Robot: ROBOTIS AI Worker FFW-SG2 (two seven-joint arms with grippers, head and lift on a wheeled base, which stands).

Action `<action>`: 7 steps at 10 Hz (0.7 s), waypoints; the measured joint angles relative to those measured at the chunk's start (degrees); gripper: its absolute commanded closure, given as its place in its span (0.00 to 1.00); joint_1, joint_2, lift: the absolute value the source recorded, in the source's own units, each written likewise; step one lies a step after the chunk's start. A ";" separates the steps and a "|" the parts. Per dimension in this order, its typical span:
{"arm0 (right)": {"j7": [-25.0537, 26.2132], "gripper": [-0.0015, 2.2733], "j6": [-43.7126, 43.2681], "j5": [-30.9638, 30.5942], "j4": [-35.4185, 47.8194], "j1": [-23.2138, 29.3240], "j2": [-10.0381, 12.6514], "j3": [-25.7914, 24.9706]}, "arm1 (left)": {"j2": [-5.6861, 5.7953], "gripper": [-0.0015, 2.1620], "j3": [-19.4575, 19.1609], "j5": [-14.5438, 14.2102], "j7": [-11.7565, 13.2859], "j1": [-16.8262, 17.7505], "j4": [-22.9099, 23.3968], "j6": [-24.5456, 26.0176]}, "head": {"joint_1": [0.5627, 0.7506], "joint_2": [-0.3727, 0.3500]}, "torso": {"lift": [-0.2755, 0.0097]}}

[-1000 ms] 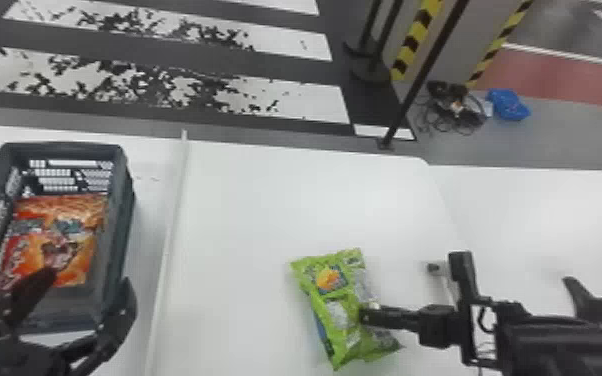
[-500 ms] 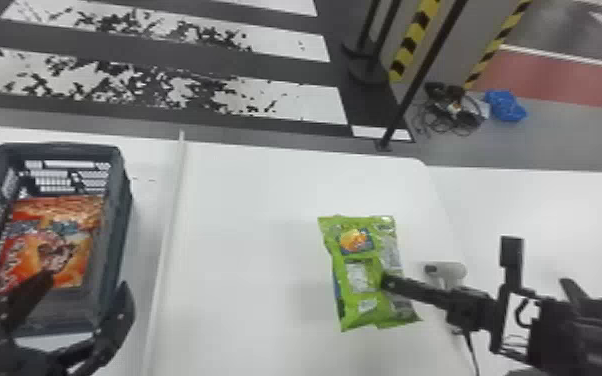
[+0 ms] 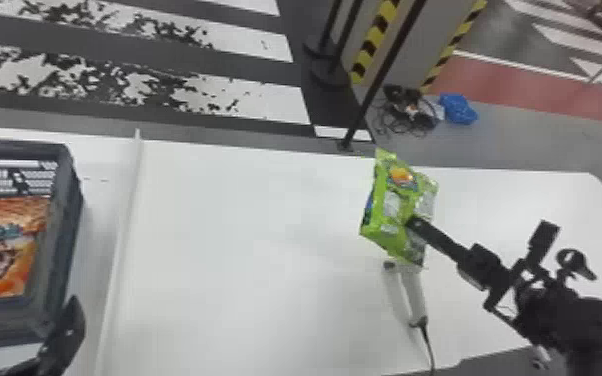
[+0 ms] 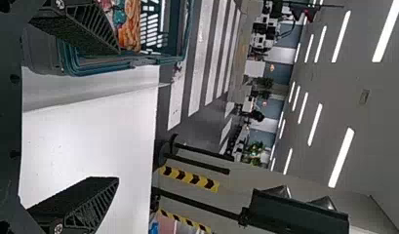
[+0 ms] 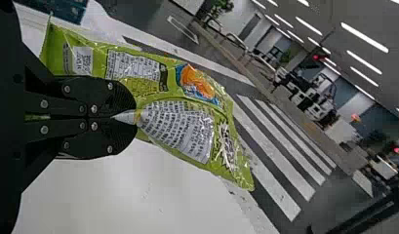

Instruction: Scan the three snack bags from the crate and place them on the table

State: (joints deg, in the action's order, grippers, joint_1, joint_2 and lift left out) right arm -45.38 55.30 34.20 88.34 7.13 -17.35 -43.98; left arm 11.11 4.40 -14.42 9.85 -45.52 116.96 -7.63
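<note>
Over the right part of the white table (image 3: 245, 225), holding up a green snack bag (image 3: 390, 210) with the right gripper (image 3: 412, 224), pinched together on its film. Just nearer, see a white handheld scanner (image 3: 412, 295) lying with its cable toward the near edge. At the near left, by the crate (image 3: 60, 225), have the left gripper (image 3: 30, 300) spread wide and empty. Inside the crate, see an orange snack bag (image 3: 0, 250).
</note>
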 measured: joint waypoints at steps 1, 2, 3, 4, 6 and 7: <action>2.51 0.90 -2.52 0.19 -5.68 -3.46 -0.02 -2.61 | 0.08 0.03 0.00 -0.06 0.16 0.07 -0.05 0.00 | 0.70 0.03 | 0.84; 4.54 0.90 -6.46 -0.35 -11.09 -6.45 -0.51 -4.45 | 0.13 0.03 0.00 -0.08 0.18 0.06 -0.07 0.02 | 0.70 0.03 | 0.84; 6.19 0.90 -12.20 -0.83 -16.35 -8.67 -1.64 -5.15 | 0.16 0.03 0.00 -0.11 0.17 0.02 -0.19 0.12 | 0.70 0.03 | 0.84; 8.10 0.90 -17.90 -1.33 -21.43 -10.40 -3.12 -5.25 | 0.16 0.03 0.00 -0.16 0.17 -0.01 -0.48 0.19 | 0.70 0.03 | 0.84; 19.90 0.90 -23.67 -2.35 -25.96 -11.48 -3.21 -4.88 | 0.14 0.03 0.13 -0.17 0.22 -0.09 -0.58 0.19 | 0.70 0.03 | 0.84; 28.05 0.90 -24.76 -2.06 -26.30 -11.24 -1.85 -4.92 | 0.14 0.03 0.23 -0.12 0.46 -0.09 -0.46 0.20 | 0.70 0.03 | 0.84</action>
State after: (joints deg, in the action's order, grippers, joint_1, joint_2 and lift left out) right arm -17.34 30.54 32.14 62.03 -4.10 -19.20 -48.91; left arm 11.25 4.63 -14.54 10.31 -45.61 116.50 -7.44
